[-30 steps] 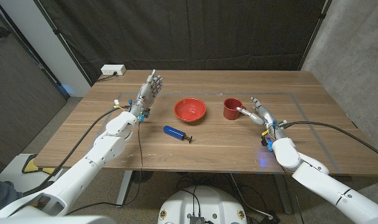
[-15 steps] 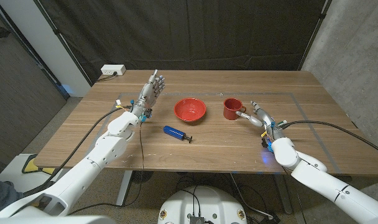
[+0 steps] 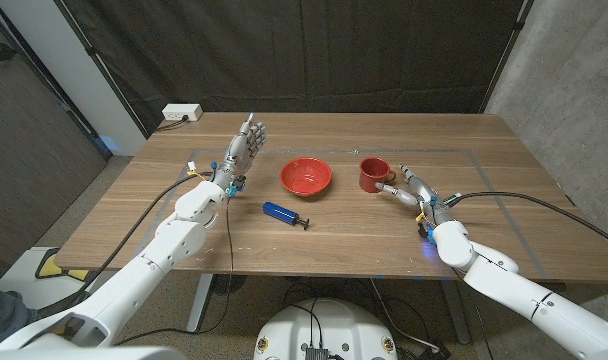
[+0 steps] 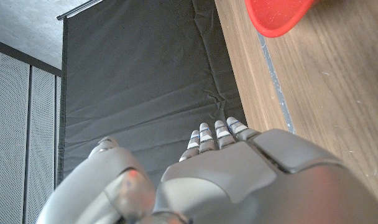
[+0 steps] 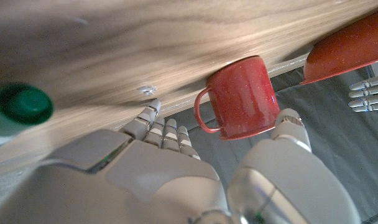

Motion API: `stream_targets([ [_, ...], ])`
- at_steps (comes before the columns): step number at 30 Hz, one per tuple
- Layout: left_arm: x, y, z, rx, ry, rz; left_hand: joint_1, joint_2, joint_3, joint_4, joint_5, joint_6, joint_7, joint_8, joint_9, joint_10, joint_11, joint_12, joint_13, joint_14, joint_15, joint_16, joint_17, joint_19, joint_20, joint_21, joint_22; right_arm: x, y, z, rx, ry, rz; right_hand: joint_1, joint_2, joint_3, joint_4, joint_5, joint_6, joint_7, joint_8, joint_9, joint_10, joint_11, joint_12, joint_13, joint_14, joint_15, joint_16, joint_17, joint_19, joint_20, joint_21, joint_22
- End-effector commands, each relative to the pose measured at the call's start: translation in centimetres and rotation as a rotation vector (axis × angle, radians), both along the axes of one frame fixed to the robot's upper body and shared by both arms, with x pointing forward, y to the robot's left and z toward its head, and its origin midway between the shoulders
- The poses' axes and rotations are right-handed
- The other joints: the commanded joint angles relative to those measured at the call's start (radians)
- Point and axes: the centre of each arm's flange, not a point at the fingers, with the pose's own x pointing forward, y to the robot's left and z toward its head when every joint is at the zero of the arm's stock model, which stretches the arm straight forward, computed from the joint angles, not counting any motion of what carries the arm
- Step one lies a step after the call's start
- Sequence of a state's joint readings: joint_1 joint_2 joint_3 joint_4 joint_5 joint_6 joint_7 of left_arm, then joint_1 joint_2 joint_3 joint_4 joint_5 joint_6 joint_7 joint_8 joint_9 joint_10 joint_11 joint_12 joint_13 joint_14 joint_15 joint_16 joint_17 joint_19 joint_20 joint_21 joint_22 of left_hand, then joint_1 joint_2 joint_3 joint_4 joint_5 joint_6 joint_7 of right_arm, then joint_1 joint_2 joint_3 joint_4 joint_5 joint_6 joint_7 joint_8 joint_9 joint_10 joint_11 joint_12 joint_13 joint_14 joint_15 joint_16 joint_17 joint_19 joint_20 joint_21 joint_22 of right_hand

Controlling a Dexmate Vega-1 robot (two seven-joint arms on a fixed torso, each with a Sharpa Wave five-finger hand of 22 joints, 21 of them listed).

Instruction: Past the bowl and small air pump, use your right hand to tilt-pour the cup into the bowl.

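The red cup point(image 3: 372, 173) stands upright on the wooden table point(image 3: 504, 200), its handle turned toward my right hand point(image 3: 411, 189). That hand is just right of the cup with fingers spread, holding nothing; whether it touches the handle I cannot tell. In the right wrist view the cup point(image 5: 242, 96) sits between my fingers point(image 5: 161, 127) and thumb, with a gap. The red bowl point(image 3: 306, 176) lies left of the cup. A small blue air pump point(image 3: 281, 212) lies in front of the bowl. My left hand point(image 3: 242, 150) is raised left of the bowl, fingers pointing level forward.
A white power strip point(image 3: 181, 113) sits at the table's far left corner. Dark curtains hang behind the table. The bowl's rim point(image 4: 279, 12) and the bare table point(image 4: 326, 99) appear in the left wrist view, and a blurred green spot point(image 5: 21, 106) in the right wrist view.
My right hand has sunk a little toward the table. The left hand, cup, bowl and pump have stayed put.
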State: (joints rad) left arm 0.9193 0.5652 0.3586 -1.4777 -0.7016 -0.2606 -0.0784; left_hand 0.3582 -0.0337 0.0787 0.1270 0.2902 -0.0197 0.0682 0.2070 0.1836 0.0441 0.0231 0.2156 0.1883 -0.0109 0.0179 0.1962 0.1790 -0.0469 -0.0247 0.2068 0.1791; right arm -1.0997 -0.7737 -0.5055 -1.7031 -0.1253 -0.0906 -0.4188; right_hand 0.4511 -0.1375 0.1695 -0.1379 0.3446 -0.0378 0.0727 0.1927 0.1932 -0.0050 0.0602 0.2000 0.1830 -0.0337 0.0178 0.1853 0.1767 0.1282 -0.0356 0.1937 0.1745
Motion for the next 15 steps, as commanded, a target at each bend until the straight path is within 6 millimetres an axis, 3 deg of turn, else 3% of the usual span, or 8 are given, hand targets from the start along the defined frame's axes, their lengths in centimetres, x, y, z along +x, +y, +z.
stream_targets([
  [1,-0.3,0.1,-0.3,-0.011,0.003,0.010,0.004,-0.007,-0.005,0.001,0.003,0.007,0.000,0.003,0.005,0.010,-0.004,0.001,0.002,0.006,0.001,-0.002,0.005,0.000,0.009,-0.002,0.003,1.0,1.2,0.3,-0.024,-0.024,0.020,0.011,0.000,0.000,0.000,0.009,0.005,-0.003,0.006,0.003,0.005,0.002,0.007,0.002,-0.001,-0.005,0.005,0.003,0.015,-0.068,0.005,0.002],
  [15,-0.7,0.6,-0.9,-0.024,0.012,0.026,0.003,-0.005,-0.008,0.001,0.004,0.010,-0.001,0.002,0.005,0.010,-0.004,-0.001,0.002,0.006,0.000,-0.003,0.005,-0.001,0.010,-0.002,0.003,2.0,2.2,0.9,-0.048,-0.028,0.045,0.022,0.004,-0.001,-0.001,0.016,0.018,-0.006,0.011,0.003,0.020,0.001,0.013,0.002,0.016,-0.004,0.008,0.002,0.027,-0.068,0.007,0.002],
])
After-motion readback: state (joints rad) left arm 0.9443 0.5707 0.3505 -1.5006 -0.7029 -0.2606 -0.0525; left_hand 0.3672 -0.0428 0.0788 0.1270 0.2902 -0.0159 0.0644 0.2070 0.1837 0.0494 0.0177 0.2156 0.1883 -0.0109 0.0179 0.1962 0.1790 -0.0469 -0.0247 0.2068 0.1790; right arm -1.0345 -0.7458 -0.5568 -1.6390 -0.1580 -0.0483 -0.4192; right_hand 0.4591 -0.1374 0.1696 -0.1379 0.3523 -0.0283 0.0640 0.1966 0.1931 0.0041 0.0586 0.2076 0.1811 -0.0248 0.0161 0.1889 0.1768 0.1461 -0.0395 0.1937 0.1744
